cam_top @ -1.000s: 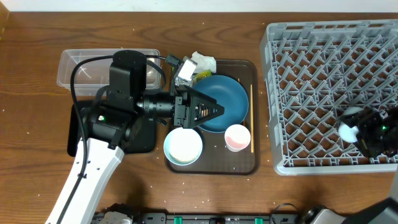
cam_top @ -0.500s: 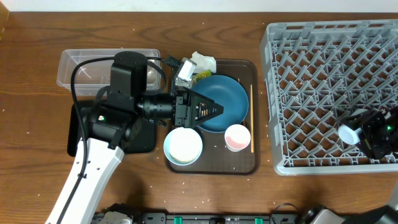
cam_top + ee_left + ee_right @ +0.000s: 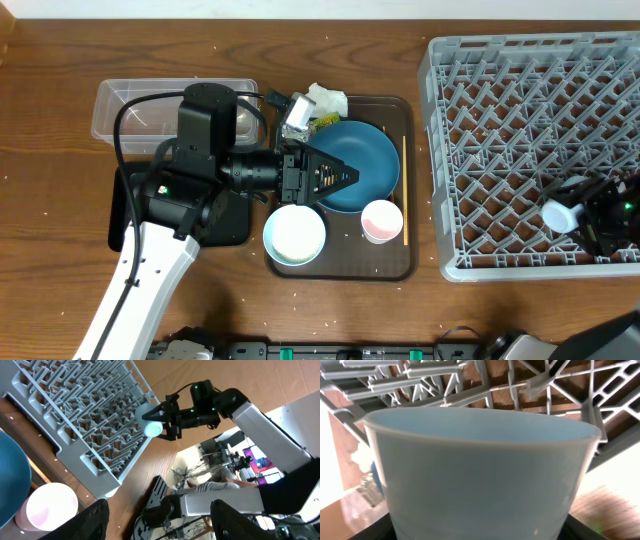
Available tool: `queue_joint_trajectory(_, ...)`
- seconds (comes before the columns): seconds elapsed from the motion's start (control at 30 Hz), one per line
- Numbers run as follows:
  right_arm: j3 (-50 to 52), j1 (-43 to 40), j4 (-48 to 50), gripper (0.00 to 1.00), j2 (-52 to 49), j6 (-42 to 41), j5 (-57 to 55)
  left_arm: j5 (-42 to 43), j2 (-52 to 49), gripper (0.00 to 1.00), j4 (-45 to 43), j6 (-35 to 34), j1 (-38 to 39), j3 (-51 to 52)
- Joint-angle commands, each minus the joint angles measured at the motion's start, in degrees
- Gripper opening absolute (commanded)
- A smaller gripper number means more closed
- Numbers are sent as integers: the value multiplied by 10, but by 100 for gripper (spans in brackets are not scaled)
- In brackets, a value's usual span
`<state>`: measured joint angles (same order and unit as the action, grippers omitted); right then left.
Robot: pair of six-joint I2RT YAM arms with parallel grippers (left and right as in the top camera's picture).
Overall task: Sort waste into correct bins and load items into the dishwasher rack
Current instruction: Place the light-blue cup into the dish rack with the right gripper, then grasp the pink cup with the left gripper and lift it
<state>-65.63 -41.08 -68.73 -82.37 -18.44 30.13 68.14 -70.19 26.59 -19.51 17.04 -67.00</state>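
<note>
My right gripper [image 3: 588,214] is shut on the small light-blue cup [image 3: 559,213] and holds it on its side over the near right part of the grey dishwasher rack [image 3: 500,80]. The cup fills the right wrist view [image 3: 485,475]. It also shows in the left wrist view [image 3: 152,425]. My left gripper [image 3: 345,177] is open and empty above the dark-blue plate [image 3: 375,150]. The white bowl [image 3: 295,235], the pink-and-white cup [image 3: 381,220] and the chopsticks [image 3: 404,190] lie on the brown serving tray [image 3: 400,268]. White tissue [image 3: 326,98] and a yellow-green wrapper [image 3: 326,121] lie at its far edge.
The clear tub [image 3: 140,105] stands at the back left. The black tray [image 3: 228,222] lies in front of it, mostly hidden under my left arm. The rack's upright pegs [image 3: 530,380] stand close behind the held cup.
My right gripper with the light-blue cup has shifted slightly toward the rack's near edge. The left arm has not moved.
</note>
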Motion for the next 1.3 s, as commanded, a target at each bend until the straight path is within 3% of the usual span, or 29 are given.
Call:
queue_joint_trajectory(0.0, -2, -26, -4, 62, -31, -4, 64, -3, 3, 66, -1, 3, 0, -7)
queue_joint_trajectory(0.27, -2, -75, -23, 62, -98, 14, 143, -7, 3, 66, -1, 3, 0, -7)
queue_joint_trajectory(0.33, -2, -83, -20, 77, -104, 14, 143, -7, 3, 66, -1, 3, 0, -7)
queue_joint_trajectory(0.53, -36, -97, -16, 89, -88, 64, 213, -26, 3, 66, 6, 3, 0, -7)
queue_joint_trajectory(0.67, -90, -85, -31, 92, -54, 85, 214, -83, 3, 66, 31, 4, 12, -7)
queue_joint_trajectory(0.8, -114, -38, -19, 90, 10, 117, 216, -222, 3, 66, 85, 38, 59, -7)
queue_joint_trajectory(0.97, -114, 46, 18, 87, 87, 134, 176, -532, -18, 66, 147, 47, 178, -7)
queue_joint_trajectory(1.03, -114, 71, 29, 87, 106, 133, 161, -618, -43, 65, 156, 47, 229, -7)
queue_joint_trajectory(1.27, -114, 101, 26, 85, 126, 117, 147, -718, -174, 64, 140, 12, 315, -7)
